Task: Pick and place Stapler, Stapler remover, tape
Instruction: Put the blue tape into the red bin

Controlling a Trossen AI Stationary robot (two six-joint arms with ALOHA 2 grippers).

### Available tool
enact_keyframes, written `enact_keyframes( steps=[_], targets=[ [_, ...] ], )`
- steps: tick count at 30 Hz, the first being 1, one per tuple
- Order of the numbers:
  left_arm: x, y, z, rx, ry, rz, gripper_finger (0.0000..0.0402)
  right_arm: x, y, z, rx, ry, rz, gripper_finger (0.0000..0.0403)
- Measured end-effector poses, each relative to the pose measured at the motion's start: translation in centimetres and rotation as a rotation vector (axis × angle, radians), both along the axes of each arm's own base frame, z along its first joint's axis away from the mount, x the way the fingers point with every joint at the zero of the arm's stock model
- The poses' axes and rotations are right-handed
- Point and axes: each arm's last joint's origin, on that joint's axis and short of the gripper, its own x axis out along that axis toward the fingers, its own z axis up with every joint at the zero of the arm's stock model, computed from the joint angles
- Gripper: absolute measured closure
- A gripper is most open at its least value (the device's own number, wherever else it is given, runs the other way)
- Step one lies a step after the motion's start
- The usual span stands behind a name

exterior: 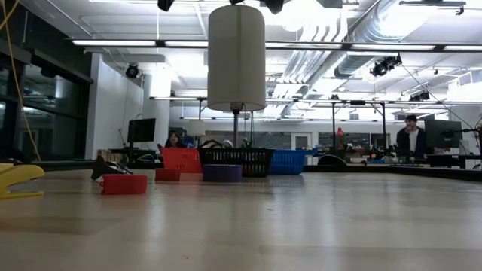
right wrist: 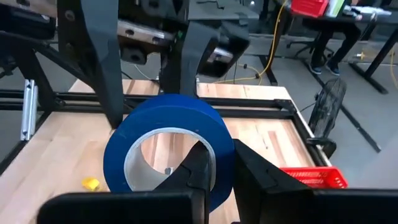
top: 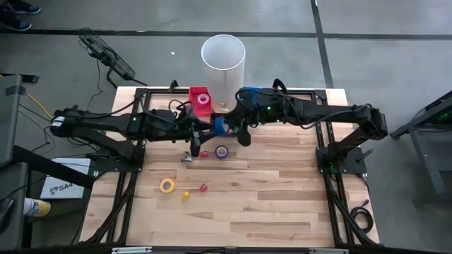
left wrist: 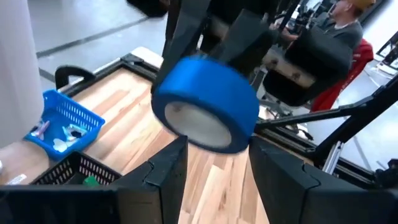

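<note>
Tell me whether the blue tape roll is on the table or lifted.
Lifted: the blue tape roll hangs above the boards, its wall pinched by the right claw.

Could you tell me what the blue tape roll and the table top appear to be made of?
The blue tape roll: matte blue, likely paper or masking tape on a pale, probably cardboard core. The table top: light wood, with visible plank strips and grain, smooth-finished.

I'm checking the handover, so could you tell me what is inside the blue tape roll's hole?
One finger of the right gripper reaches into the blue tape roll, pinching its wall. The pale core shows; the fingertip is hidden.
</note>
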Motion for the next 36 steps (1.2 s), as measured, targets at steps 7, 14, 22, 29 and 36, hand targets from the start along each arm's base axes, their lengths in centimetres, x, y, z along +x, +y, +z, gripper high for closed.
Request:
enact_keyframes(
  steps=[7, 14, 22, 29, 36],
  targets=[
    [0.4, -0.1, 0.6, 0.001, -0.079, -0.015, 0.0236, 0.3, -0.1, 0.4, -0.009, -0.054, 0.035, 0.0373],
    [0.5, -0.2, 1.0, 0.004, -0.116, -0.050, 0.0236, 0.5, -0.1, 1.1, -0.020, -0.137, 0.039, 0.0373],
    [0.7, -0.3, 1.6, 0.001, -0.183, -0.086, 0.0236, 0.5, -0.3, 1.3, -0.031, -0.157, -0.003, 0.0373],
    [1.1, -0.4, 1.7, 0.011, -0.214, -0.100, 0.0236, 0.5, -0.3, 1.5, -0.037, -0.172, -0.023, 0.0373],
    [2.0, -0.4, 1.4, 0.019, -0.225, -0.102, 0.0239, 0.5, -0.3, 1.6, -0.040, -0.175, -0.034, 0.0373]
  ],
)
